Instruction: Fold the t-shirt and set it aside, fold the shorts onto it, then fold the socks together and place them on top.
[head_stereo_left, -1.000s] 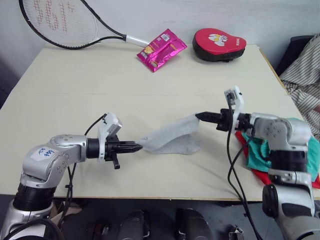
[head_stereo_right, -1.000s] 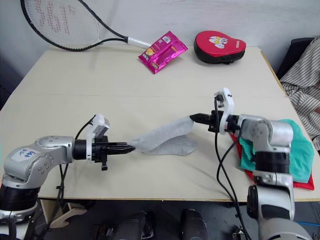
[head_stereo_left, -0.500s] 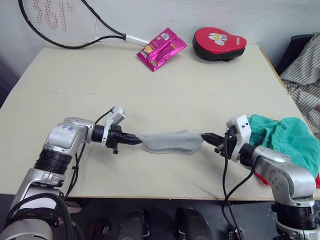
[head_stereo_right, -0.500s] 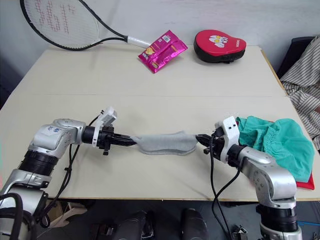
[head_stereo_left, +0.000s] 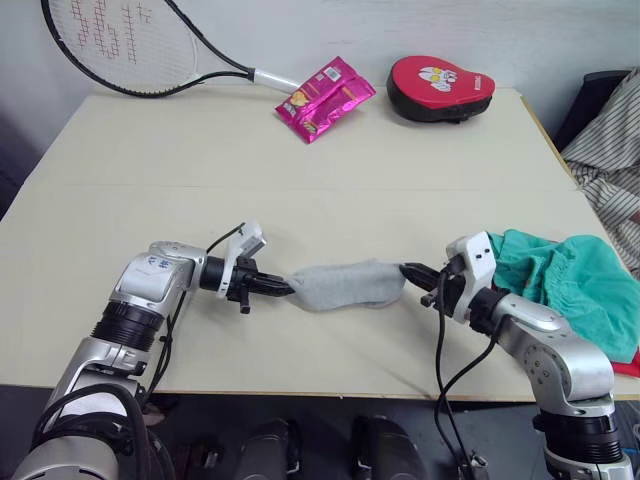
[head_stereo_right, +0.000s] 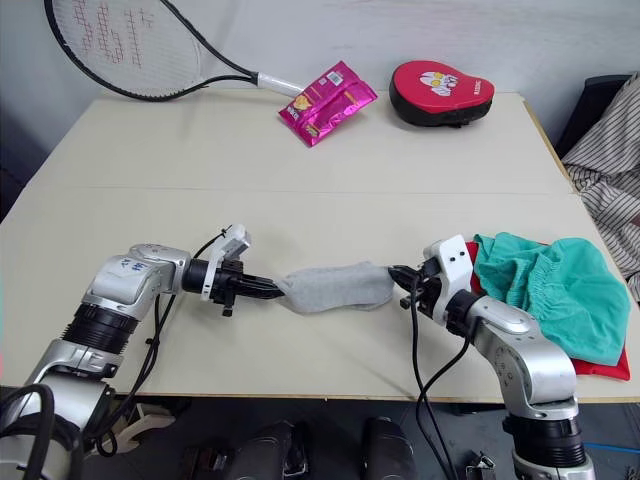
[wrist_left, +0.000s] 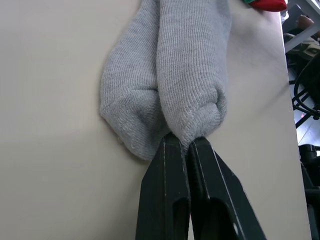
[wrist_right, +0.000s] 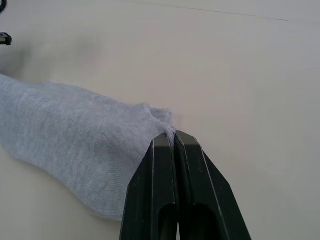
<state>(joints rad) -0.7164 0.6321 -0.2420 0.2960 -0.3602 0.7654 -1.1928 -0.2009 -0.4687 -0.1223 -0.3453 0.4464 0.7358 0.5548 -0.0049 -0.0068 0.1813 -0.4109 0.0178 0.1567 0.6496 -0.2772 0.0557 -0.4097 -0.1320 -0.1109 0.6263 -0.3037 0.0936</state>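
The light-grey socks (head_stereo_left: 345, 286) lie stretched on the beige table (head_stereo_left: 300, 170) between the two grippers, one sock over the other. The left gripper (head_stereo_left: 284, 288) has its black fingers pinched tight on one end of the socks, the cloth bunching just past its fingertips (wrist_left: 176, 145). The right gripper (head_stereo_left: 410, 271) is clamped on the opposite end, a thin edge of knit caught between its closed fingers (wrist_right: 164, 142). Just behind the right gripper's wrist, the teal-green shorts (head_stereo_left: 570, 285) sit heaped on the red t-shirt (head_stereo_right: 600, 365), whose edge peeks from beneath. Well beyond both grippers lie a tennis racket (head_stereo_left: 130, 45), a pink snack packet (head_stereo_left: 322, 98) and a red padded mitt (head_stereo_left: 438, 87).
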